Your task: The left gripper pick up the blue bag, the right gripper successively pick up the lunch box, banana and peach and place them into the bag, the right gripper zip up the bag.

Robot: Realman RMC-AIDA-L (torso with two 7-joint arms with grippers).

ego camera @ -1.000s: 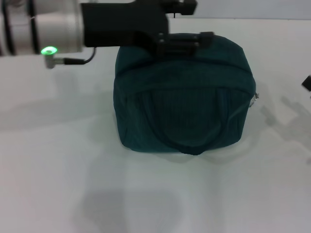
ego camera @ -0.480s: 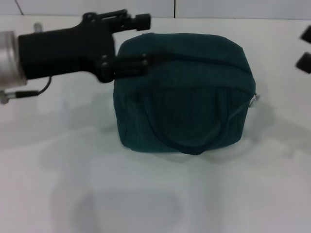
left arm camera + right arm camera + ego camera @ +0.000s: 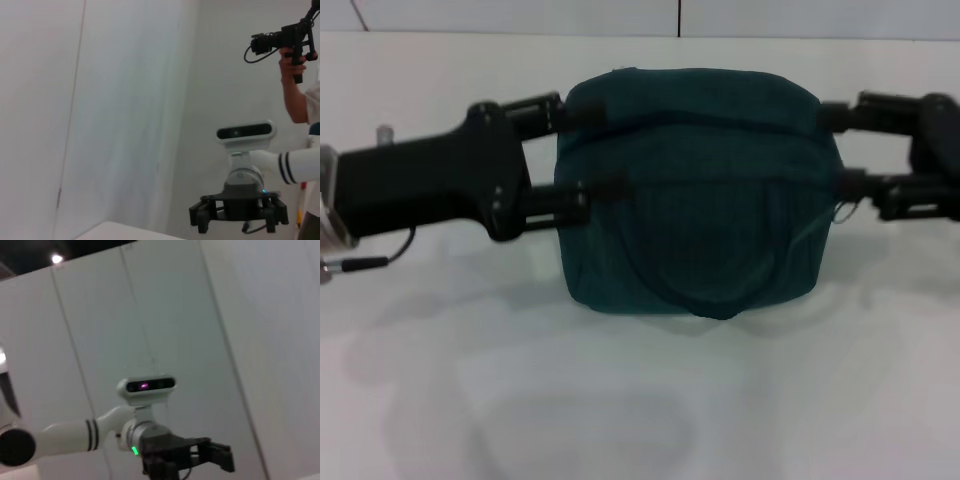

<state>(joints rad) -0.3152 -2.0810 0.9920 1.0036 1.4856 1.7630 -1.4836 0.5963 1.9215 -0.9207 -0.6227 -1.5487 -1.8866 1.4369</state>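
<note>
fingers [image 3: 545,105] of my left gripper [image 3: 565,150] are spread wide apart at the left of the head view, one black prong reaching to the upper left corner of the blue bag [image 3: 695,190] and the other meeting its left side lower down, with bare air between them. my right gripper [image 3: 845,150] comes in from the right edge of the frame in the same way, its two prongs also apart, one near the bag's upper right corner and one level with the metal zipper ring [image 3: 842,208] on the bag's right side; i cannot tell whether either pair actually presses the fabric. the bag sits upright in the middle of the frame on the white tabletop [image 3: 640,400], closed, its rope handle [image 3: 710,300] drooping in a curve down the front face. both grippers hold nothing. my left wrist view looks away toward a pale wall and shows my right gripper with a white camera bar [image 3: 245,132], and a person's hand [image 3: 290,65] holding up a black camera at the upper right.
</note>
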